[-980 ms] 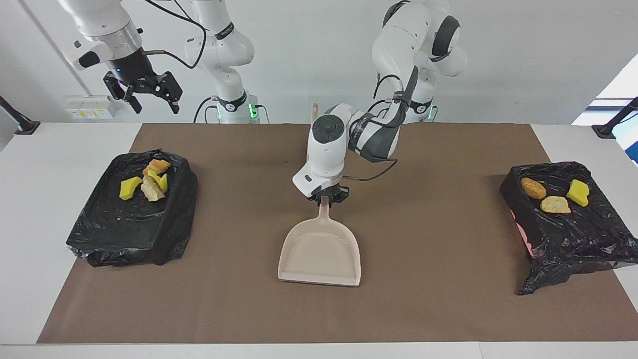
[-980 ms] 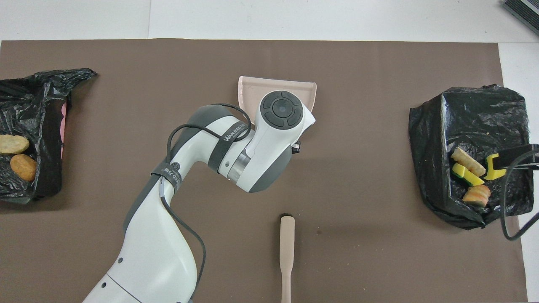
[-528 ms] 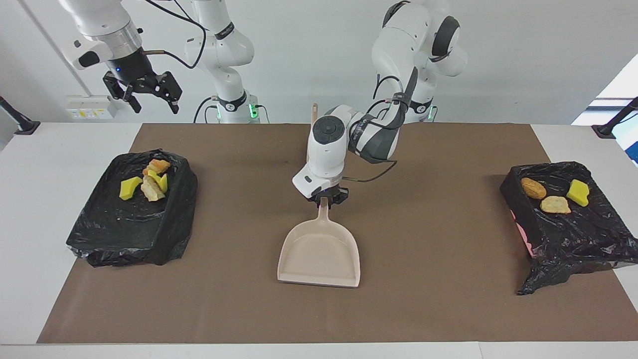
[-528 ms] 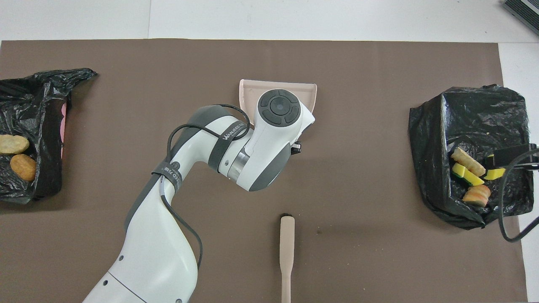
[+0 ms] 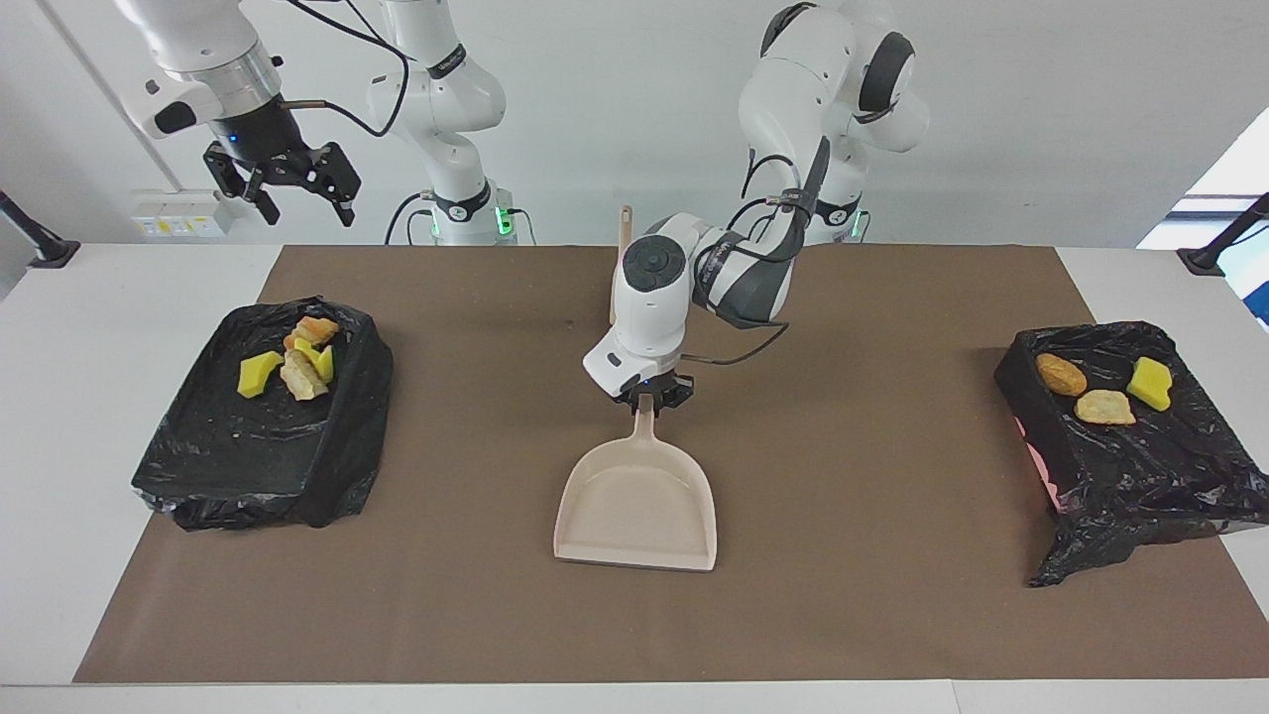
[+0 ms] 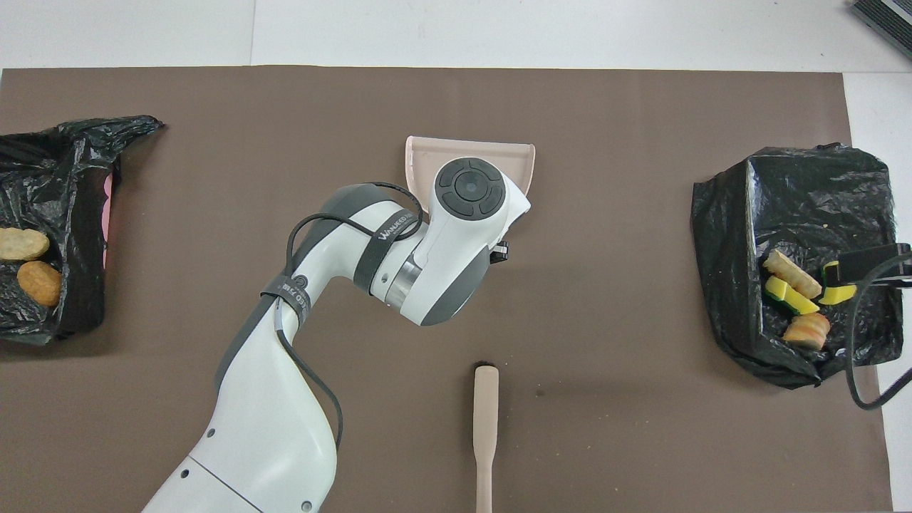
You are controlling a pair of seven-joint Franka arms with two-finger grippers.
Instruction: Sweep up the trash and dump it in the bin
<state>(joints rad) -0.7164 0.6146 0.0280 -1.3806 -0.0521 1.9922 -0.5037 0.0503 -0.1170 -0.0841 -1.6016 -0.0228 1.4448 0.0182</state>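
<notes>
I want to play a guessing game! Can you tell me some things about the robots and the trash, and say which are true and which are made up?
1. The dustpan has trash in it. False: it is empty.
2. The left gripper is on the dustpan's handle. True.
3. The right gripper holds the brush. False: it holds nothing, up over the table edge.
4. Scraps lie in both bins. True.
5. The brush handle lies nearer to the robots than the dustpan. True.

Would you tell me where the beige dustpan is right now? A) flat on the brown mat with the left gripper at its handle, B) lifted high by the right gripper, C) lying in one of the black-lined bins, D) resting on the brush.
A: the dustpan lies flat on the brown mat, with the left gripper at its handle.
</notes>
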